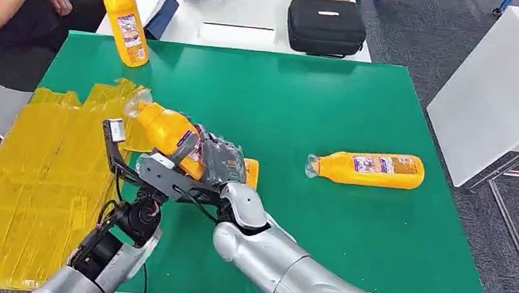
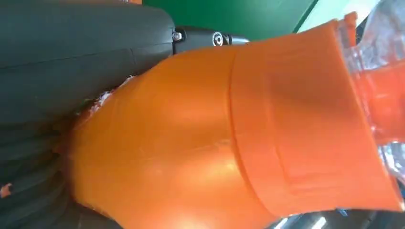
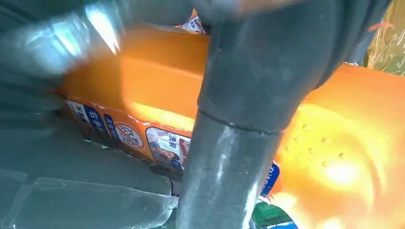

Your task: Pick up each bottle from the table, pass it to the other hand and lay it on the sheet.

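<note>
Head view: both hands on one orange bottle [image 1: 167, 131], tilted above table/sheet edge. R hand [image 1: 220, 160] wraps label; L hand [image 1: 162, 172] grips from below. R wrist view: label print close. Other bottles: two lying [image 1: 367, 168], one upright [image 1: 125, 19]. Yellow sheet [image 1: 31, 192] on table left.

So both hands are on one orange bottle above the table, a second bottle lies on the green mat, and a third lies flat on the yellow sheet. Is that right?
Not quite. The third bottle stands upright at the green mat's far corner, not on the yellow sheet; the head view shows it. The rest holds: the left hand and right hand both grip one bottle, and a second bottle lies on the mat.
</note>
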